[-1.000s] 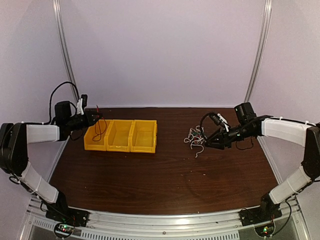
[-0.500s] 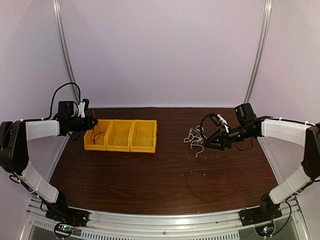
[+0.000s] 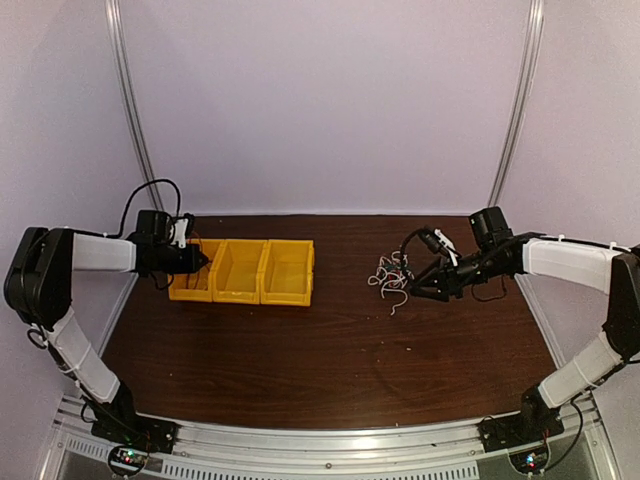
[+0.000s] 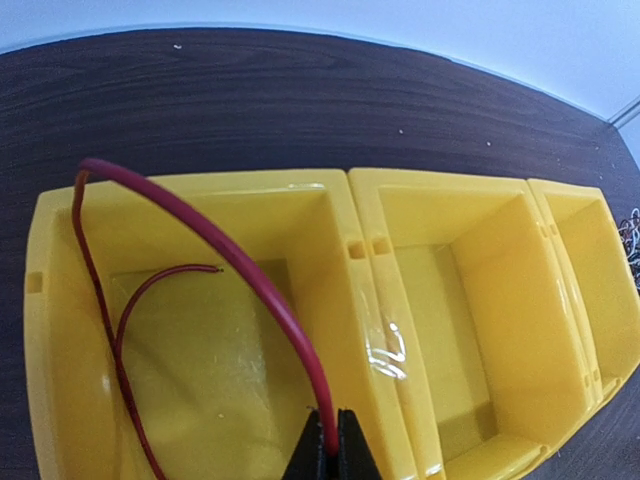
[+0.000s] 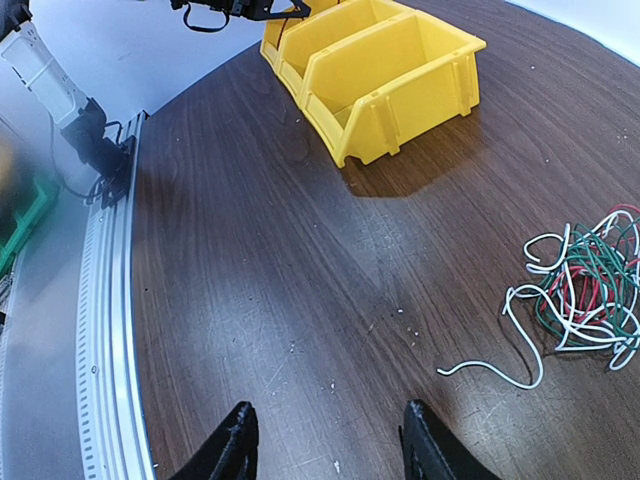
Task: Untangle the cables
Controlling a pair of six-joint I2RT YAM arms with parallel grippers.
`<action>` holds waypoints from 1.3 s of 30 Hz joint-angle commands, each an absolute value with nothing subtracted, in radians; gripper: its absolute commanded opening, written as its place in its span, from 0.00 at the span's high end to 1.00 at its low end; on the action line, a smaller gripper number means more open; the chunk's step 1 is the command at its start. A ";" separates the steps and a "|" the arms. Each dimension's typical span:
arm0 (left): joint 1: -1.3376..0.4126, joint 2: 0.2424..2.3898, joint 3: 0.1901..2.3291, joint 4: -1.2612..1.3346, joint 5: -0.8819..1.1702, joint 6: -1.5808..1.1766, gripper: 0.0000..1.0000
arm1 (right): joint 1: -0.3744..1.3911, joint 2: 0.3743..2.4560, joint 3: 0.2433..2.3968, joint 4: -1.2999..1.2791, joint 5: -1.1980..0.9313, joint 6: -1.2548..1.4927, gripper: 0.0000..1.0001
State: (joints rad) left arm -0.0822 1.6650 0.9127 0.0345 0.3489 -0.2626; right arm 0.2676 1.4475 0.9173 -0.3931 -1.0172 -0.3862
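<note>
Fingers of the left gripper [image 4: 330, 448] pinch a red wire [image 4: 230, 260] above the leftmost yellow bin [image 4: 45, 330]; the right gripper [image 5: 330, 420] stands parted and empty near the tangled cables [image 5: 590, 290].

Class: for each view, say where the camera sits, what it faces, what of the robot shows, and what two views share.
Top external: above, behind the arm bases, facing down on the dark wooden table; both arms.
Left wrist: on the left arm, facing down into three yellow plastic bins; left gripper pinching a thin red wire.
Right wrist: on the right arm, facing across the table; open right gripper.
Shared: top and right wrist: bins, tangle of coloured wires.
</note>
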 commanded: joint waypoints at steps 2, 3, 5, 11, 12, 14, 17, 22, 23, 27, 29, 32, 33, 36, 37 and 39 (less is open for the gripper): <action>-0.101 1.684 0.950 0.035 0.314 -0.281 0.99 | 0.257 1.433 0.910 -0.385 -1.032 -0.393 0.50; -0.101 1.680 0.954 0.025 0.303 -0.289 0.94 | 0.258 1.431 0.909 -0.384 -1.032 -0.394 0.51; -0.103 1.661 0.953 0.012 0.294 -0.294 0.85 | 0.258 1.429 0.908 -0.385 -1.032 -0.394 0.51; -0.103 1.584 0.953 -0.045 0.281 -0.293 0.71 | 0.258 1.432 0.910 -0.383 -1.035 -0.388 0.50; -0.104 1.575 0.953 -0.053 0.280 -0.295 0.69 | 0.258 1.433 0.911 -0.383 -1.035 -0.388 0.51; -0.103 1.558 0.959 -0.074 0.281 -0.299 0.64 | 0.258 1.434 0.913 -0.383 -1.036 -0.387 0.50; -0.104 1.536 0.984 -0.130 0.279 -0.295 0.58 | 0.259 1.434 0.913 -0.383 -1.037 -0.384 0.50; -0.104 1.439 1.068 -0.307 0.245 -0.261 0.46 | 0.255 1.431 0.931 -0.401 -1.015 -0.386 0.51; -0.104 1.412 1.086 -0.343 0.237 -0.253 0.44 | 0.251 1.430 0.942 -0.406 -1.005 -0.386 0.51; -0.103 1.328 1.169 -0.467 0.230 -0.206 0.36 | 0.205 1.439 0.968 -0.407 -0.988 -0.368 0.51; -0.103 1.315 1.200 -0.512 0.217 -0.199 0.35 | 0.187 1.460 0.989 -0.424 -0.985 -0.370 0.51; -0.103 1.283 1.194 -0.512 0.209 -0.221 0.36 | 0.173 1.484 1.025 -0.444 -0.955 -0.369 0.51; -0.103 1.268 1.179 -0.492 0.208 -0.234 0.37 | 0.172 1.490 1.037 -0.439 -0.908 -0.361 0.51; -0.103 1.200 1.072 -0.363 0.283 -0.253 0.40 | 0.172 1.520 1.069 -0.424 -0.768 -0.337 0.51; -0.105 1.172 1.024 -0.303 0.330 -0.260 0.41 | 0.172 1.537 1.082 -0.426 -0.725 -0.336 0.51; -0.123 1.114 0.940 -0.183 0.380 -0.284 0.42 | 0.172 1.586 1.123 -0.439 -0.659 -0.339 0.51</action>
